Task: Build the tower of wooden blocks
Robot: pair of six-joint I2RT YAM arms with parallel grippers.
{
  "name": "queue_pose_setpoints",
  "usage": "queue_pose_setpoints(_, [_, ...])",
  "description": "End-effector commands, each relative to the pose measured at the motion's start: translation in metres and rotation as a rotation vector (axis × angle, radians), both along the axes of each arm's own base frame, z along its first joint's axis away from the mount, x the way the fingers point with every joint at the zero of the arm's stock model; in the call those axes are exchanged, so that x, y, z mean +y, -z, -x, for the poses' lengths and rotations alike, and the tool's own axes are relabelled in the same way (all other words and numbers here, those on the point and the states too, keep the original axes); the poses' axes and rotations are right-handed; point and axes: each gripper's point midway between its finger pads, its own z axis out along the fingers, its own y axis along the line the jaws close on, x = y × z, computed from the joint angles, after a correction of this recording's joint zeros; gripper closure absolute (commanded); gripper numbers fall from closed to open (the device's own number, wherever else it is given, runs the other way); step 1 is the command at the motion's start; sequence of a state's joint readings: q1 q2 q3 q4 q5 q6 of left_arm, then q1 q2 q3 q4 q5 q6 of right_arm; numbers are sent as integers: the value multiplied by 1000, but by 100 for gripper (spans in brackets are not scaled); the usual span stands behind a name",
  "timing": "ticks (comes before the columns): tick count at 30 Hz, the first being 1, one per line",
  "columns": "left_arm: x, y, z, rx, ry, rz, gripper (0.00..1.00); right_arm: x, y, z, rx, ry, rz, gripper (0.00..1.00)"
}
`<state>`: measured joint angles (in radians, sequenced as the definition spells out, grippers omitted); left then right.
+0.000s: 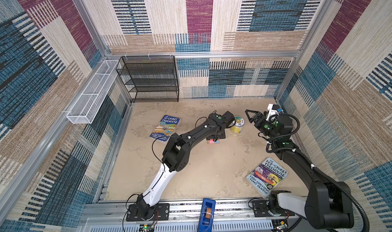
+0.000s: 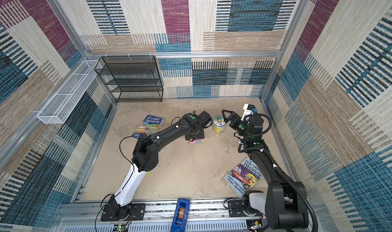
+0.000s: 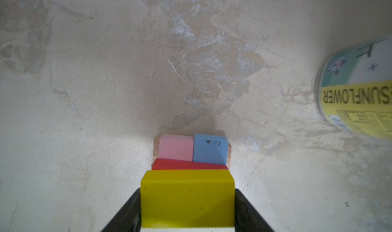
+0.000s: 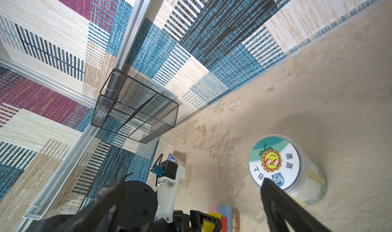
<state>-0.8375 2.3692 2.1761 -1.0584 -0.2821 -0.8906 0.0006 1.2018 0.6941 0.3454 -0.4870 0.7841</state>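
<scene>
The tower (image 1: 212, 142) (image 2: 194, 141) stands mid-table. In the left wrist view it is a pink block (image 3: 176, 147) and a light blue block (image 3: 210, 149) side by side on a plain wood slab (image 3: 156, 148), with a red block (image 3: 188, 166) across them. My left gripper (image 3: 187, 191) (image 1: 216, 136) is shut on a yellow block (image 3: 187, 197) right over the red one. Whether they touch I cannot tell. My right gripper (image 4: 192, 181) (image 1: 252, 116) hangs open and empty at the back right, beside the jar.
A yellow jar (image 1: 237, 126) (image 4: 282, 167) stands just right of the tower. One paperback (image 1: 165, 128) lies to the left, another (image 1: 268, 176) at the front right. A black mesh rack (image 1: 150, 78) and a white wire basket (image 1: 93, 93) line the back left. A blue holder (image 1: 206, 214) sits on the front rail.
</scene>
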Motion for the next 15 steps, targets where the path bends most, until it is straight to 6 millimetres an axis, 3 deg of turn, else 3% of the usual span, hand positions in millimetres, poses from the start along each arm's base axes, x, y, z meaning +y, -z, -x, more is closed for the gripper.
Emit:
queue_pose_setpoints(1, [2,-6,-1,-12,-8,3,35,-1,-7,0,-25,8,-7,0])
queue_pose_setpoints(15, [-1,-7,0,-16,21,-5,35,-1,-6,0,-23,8,-9,0])
